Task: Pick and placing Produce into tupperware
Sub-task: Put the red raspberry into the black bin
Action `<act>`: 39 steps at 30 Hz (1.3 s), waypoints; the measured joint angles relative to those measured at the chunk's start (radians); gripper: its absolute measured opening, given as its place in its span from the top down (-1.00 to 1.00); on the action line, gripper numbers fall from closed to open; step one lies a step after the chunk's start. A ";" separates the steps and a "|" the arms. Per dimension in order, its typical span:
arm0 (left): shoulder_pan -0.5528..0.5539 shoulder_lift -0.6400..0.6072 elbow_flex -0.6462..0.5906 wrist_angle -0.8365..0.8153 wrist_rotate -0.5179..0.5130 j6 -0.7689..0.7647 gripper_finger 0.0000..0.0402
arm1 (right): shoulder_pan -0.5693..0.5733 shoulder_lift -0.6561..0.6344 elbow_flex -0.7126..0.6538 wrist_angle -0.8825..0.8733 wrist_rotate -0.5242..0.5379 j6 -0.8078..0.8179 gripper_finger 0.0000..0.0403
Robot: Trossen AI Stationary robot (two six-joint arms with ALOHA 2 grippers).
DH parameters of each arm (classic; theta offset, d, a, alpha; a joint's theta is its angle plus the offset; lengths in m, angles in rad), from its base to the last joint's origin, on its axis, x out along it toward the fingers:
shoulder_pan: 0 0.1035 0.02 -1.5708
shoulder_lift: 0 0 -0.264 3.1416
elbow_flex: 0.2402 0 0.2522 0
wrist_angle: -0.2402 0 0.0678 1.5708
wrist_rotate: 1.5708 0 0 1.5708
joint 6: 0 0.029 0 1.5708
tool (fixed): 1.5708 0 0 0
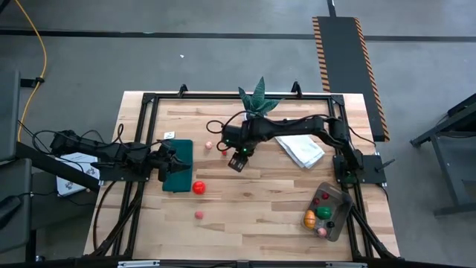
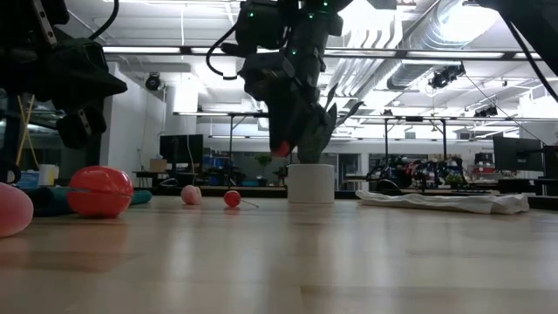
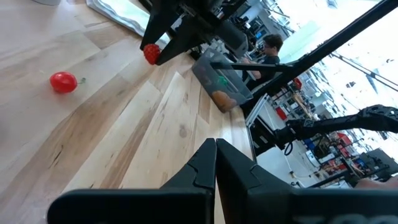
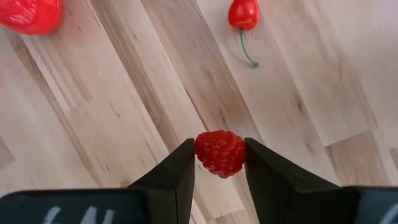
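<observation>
Right end effector point(image 4: 220, 163) is up off the bench point(image 1: 253, 201), clamped on a raspberry point(image 4: 220, 153) pinched between its two fingers, well above the planks in the low view. It hangs over the middle of the bench, near the plant point(image 1: 258, 98) and beside the white cloth point(image 1: 301, 149). Just past it, a cherry point(image 4: 244, 14) with a green stem lies on the wood, and a pink berry point(image 1: 209, 144) sits close by.

Left end effector point(image 3: 215, 163) waits at the left side, over the green mat point(image 1: 178, 165), its fingers pressed together with nothing between them. A tomato point(image 1: 198, 187) rests just beside the mat's near corner, and another pink piece point(image 1: 198, 215) lies nearer the front edge.

The tupperware point(image 1: 329, 211) sits at the front right, well apart from both grippers, already holding an orange piece point(image 1: 309, 219), a green one point(image 1: 325, 212) and several small dark red ones.
</observation>
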 joint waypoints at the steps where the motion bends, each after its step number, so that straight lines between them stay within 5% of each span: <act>1: 0.000 0.000 0.000 0.000 0.000 0.001 1.00 | 0.000 0.000 0.006 -0.008 0.000 0.001 0.44; 39: 0.000 0.000 0.000 0.000 0.000 0.020 1.00 | -0.037 0.000 0.414 -0.542 0.067 -0.088 0.44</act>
